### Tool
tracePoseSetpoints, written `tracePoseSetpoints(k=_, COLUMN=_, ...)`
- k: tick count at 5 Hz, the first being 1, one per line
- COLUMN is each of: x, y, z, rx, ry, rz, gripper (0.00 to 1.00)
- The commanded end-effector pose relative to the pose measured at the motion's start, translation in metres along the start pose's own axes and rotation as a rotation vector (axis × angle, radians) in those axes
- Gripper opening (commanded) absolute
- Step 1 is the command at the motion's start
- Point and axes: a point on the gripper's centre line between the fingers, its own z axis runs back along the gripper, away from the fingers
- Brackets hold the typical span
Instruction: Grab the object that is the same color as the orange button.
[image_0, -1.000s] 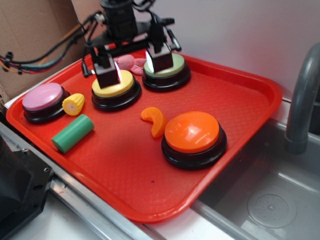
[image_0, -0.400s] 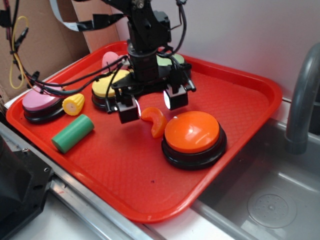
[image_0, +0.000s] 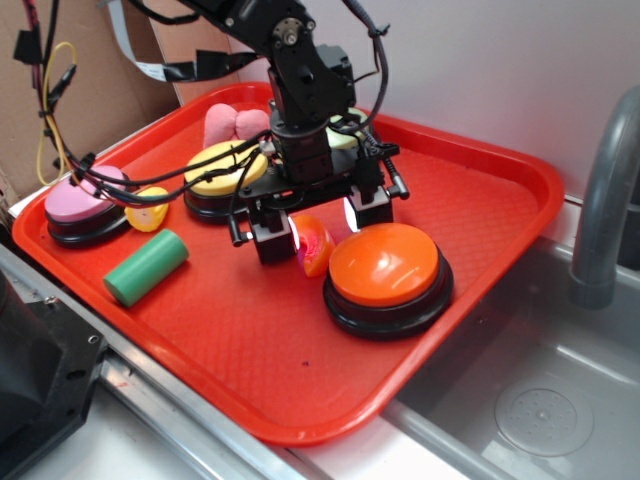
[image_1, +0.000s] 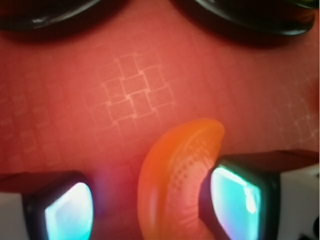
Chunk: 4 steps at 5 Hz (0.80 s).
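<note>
Nearest the exterior camera, the red tray (image_0: 300, 400) lies beside a sink basin (image_0: 540, 400), with a grey faucet (image_0: 605, 200) rising at the right edge. On the tray's near half sit the green cylinder (image_0: 146, 266) at the left and the orange button (image_0: 386, 276) at the right, its dome on a black base. Just left of that button the pincer (image_0: 316, 232) is lowered to the tray with its fingers spread, and the orange slice (image_0: 314, 246) lies on the tray between them. In the wrist view the orange slice (image_1: 175, 182) curves up between the two lit pads (image_1: 69, 210); it is pressed against the right-hand pad in that picture, while a clear gap of tray separates it from the other, so the pincer (image_1: 150, 205) is not closed on it. Farther back stand the pink button (image_0: 82, 202) with the yellow corn piece (image_0: 150, 210) just beside it, then the yellow-topped button (image_0: 225, 172), partly hidden by the arm. Behind that lies a pink soft toy (image_0: 232, 124), and a green-topped button (image_0: 345, 135) shows only as a sliver behind the arm.
</note>
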Motion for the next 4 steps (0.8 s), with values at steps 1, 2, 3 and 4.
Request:
tracePoseSetpoints(k=1, x=0.005, y=0.005, z=-0.006, rx=0.021, ry=0.028, rz=0.000, gripper=0.00)
tracePoseSetpoints(k=2, x=0.008, y=0.006, z=-0.007, rx=0.026, ry=0.048, rz=0.011, gripper=0.00)
tracePoseSetpoints(k=3, x=0.011, y=0.006, z=-0.005, rx=0.026, ry=0.071, rz=0.017, gripper=0.00)
tracePoseSetpoints(k=4, x=0.017, y=0.008, z=0.002, rx=0.031, ry=0.092, rz=-0.002, gripper=0.00)
